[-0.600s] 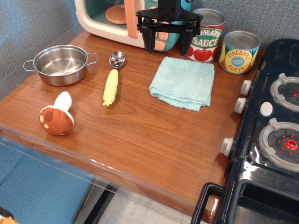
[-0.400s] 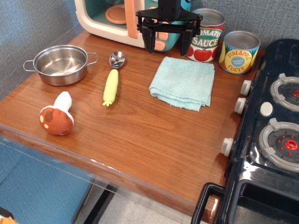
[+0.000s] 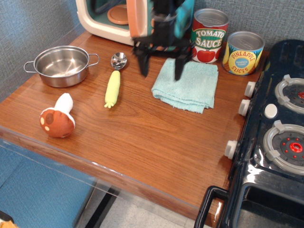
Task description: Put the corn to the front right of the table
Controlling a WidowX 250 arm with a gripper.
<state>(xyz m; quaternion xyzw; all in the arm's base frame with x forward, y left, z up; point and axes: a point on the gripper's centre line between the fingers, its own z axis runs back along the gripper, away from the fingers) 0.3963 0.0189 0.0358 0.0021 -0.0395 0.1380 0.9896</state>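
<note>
The corn (image 3: 112, 88) is a slim pale yellow-green cob lying on the brown wood-grain table (image 3: 142, 137), left of centre, pointing away from me. A metal spoon's bowl (image 3: 118, 60) lies just behind its far end. My gripper (image 3: 160, 72) is open and empty, its two black fingers pointing down, above the left edge of the folded light-blue cloth (image 3: 187, 84). It stands to the right of the corn and a little behind it, apart from it. The gripper looks motion-blurred.
A steel pot (image 3: 62, 65) sits at the back left, a brown-capped mushroom (image 3: 58, 119) at the front left. A toy microwave (image 3: 114, 19), a tomato sauce can (image 3: 210, 35) and a pineapple can (image 3: 243, 53) line the back. A black toy stove (image 3: 273, 142) fills the right side.
My gripper has moved forward, down and slightly left, from in front of the microwave to over the cloth's left edge. It stays open. The corn has not moved.
</note>
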